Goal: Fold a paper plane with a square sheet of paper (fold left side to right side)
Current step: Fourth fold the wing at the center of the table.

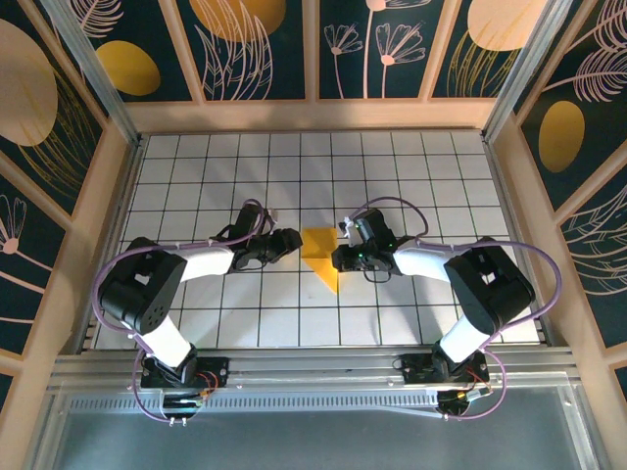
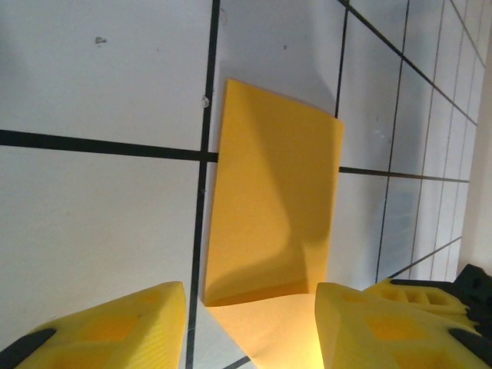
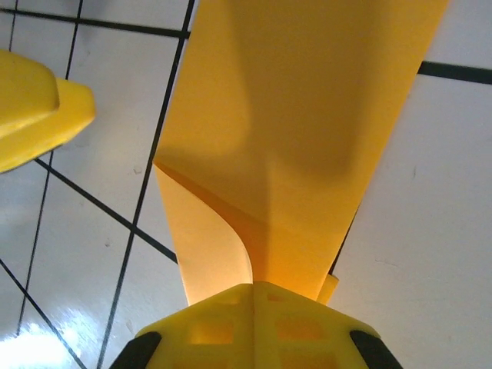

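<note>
Around the middle of the desk (image 1: 196, 176) | orange-yellow paper (image 1: 320, 253) sits partly folded, point toward the near edge | my right pincer (image 1: 340, 258) is clenched on its right side, one layer curling | left pincer (image 1: 292, 243) released, fingers spread at its left edge

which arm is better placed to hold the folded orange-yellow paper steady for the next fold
Right, probably. The right gripper is shut on the folded orange-yellow paper. The left gripper is open around the paper's end, unclamped, leaving it free to make the fold.
</note>
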Robot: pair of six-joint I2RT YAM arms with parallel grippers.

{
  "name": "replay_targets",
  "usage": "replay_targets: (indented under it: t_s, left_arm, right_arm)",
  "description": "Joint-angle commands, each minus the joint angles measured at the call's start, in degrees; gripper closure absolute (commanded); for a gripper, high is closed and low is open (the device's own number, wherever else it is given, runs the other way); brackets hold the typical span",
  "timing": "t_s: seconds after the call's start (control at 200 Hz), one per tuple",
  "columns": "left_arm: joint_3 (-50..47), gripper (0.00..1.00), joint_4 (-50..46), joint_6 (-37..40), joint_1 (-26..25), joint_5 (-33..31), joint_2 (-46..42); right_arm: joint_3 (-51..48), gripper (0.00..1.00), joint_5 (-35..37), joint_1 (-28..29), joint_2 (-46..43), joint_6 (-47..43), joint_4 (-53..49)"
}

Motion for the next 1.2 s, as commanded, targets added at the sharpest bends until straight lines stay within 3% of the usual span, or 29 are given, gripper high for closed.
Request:
replay_targets:
  t_s: [0.0, 0.626, 0.776, 0.936, 1.066, 1.191]
  left_arm:
    - [-0.58, 0.51, 3.79, -1.92, 0.99, 2.52, 1.57]
    - [8.7, 0.56, 3.96, 0.54, 1.17, 7.74, 11.3]
    - [10.72, 0.66, 3.36, 1.34, 1.17, 7.43, 12.55]
    - [10.53, 0.86, 3.16, 2.12, 1.17, 4.76, 11.71]
    - [8.97, 0.98, 4.32, 1.1, 1.01, 4.35, 9.87]
    - [7.05, 1.0, 4.27, -0.3, 0.24, 2.61, 7.11]
  right_arm:
    - [1.48, 1.0, 1.44, 0.0, -3.53, -0.54, -0.95]
    - [-0.19, 1.0, 2.37, -0.2, -10.29, -1.03, -0.89]
    - [-0.54, 1.0, 2.38, -0.36, -10.47, -1.03, -0.98]
    - [-0.98, 1.0, 3.05, -0.56, -10.54, -1.19, -1.89]
    - [-0.27, 0.79, 6.39, -0.57, -11.49, -0.86, -4.4]
    - [2.07, 0.65, 13.83, -0.28, -13.32, 0.85, -9.6]
